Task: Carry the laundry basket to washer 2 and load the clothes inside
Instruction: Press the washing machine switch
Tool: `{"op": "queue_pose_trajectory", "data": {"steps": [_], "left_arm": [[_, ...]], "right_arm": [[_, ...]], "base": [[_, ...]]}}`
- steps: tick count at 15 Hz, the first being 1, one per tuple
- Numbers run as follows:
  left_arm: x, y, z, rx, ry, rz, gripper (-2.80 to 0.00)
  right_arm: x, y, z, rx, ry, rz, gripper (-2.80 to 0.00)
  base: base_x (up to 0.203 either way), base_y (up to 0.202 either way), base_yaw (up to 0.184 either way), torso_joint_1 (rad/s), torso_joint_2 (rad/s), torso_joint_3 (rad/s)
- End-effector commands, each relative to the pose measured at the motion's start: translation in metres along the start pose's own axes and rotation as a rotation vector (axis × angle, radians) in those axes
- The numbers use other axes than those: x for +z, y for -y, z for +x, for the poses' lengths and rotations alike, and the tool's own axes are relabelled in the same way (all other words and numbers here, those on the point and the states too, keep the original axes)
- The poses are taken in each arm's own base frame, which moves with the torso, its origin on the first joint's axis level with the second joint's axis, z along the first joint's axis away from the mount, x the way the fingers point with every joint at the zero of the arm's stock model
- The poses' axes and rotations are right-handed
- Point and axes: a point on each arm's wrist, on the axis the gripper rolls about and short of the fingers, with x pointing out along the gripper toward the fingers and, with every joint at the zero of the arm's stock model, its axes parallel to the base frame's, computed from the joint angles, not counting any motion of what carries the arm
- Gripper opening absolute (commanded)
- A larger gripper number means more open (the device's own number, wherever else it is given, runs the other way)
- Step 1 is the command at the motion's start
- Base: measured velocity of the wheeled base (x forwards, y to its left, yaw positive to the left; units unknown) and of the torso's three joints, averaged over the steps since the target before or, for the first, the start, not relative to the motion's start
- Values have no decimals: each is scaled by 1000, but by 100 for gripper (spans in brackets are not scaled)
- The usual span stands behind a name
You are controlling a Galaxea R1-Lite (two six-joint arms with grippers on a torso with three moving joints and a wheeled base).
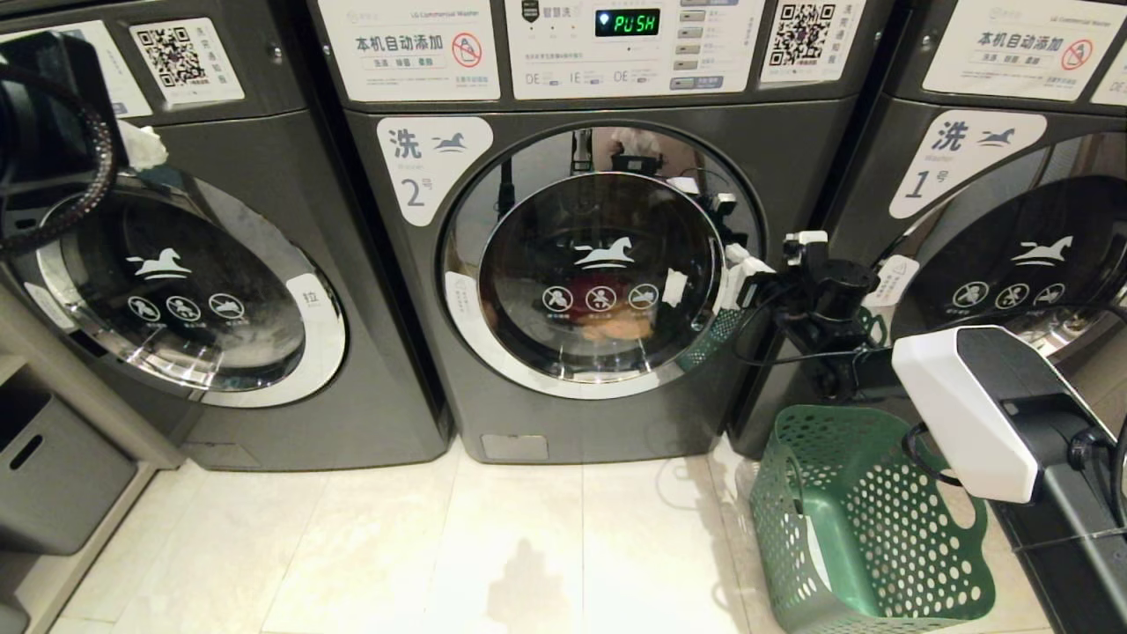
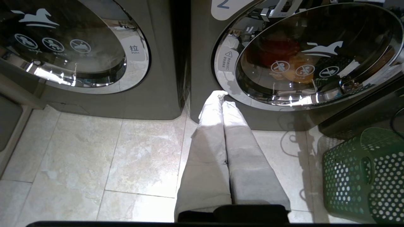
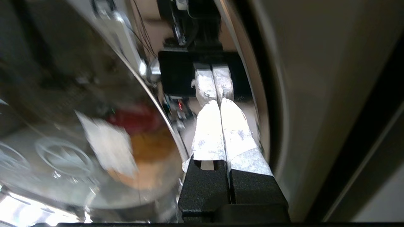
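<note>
Washer 2 [image 1: 423,167] stands in the middle, its round glass door [image 1: 603,264] swung against the front; whether it is latched I cannot tell. Behind the glass lie the clothes: a red piece [image 2: 271,52] and a yellow-orange piece [image 2: 300,67]. My right gripper [image 3: 219,102] is shut on nothing, its white-wrapped fingertips against the chrome rim on the door's right side [image 1: 735,277]. My left gripper [image 2: 222,97] is shut and empty, hanging over the floor before the washer's lower left corner. The green laundry basket [image 1: 867,528] stands empty on the floor at the right.
An unnumbered washer [image 1: 189,291] stands to the left and washer 1 [image 1: 960,167] to the right, both doors closed. My left arm [image 1: 53,132] fills the upper left corner. Grey bins [image 1: 53,467] line the left wall. Pale floor tiles [image 1: 458,555] lie in front.
</note>
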Motion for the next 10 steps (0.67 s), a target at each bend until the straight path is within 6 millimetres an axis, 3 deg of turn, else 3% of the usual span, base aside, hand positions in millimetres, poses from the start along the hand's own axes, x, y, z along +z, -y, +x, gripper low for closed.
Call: {"op": "queue_pose_trajectory", "data": {"steps": [1,3,10], "left_arm": [[-1,2,3,0,-8,19,-280],[-1,2,3,0,-7,21,-280],[-7,0,1,17,-28,63,-280]], "right_arm": [[17,-2,0,4,27,-2,-280],[20,-2,1,6,29,-2,-280],[-16,2,-2,-2,-36,4,-280]], "base": [[0,0,0,0,0,0],[0,0,0,0,0,0],[0,0,0,0,0,0]]}}
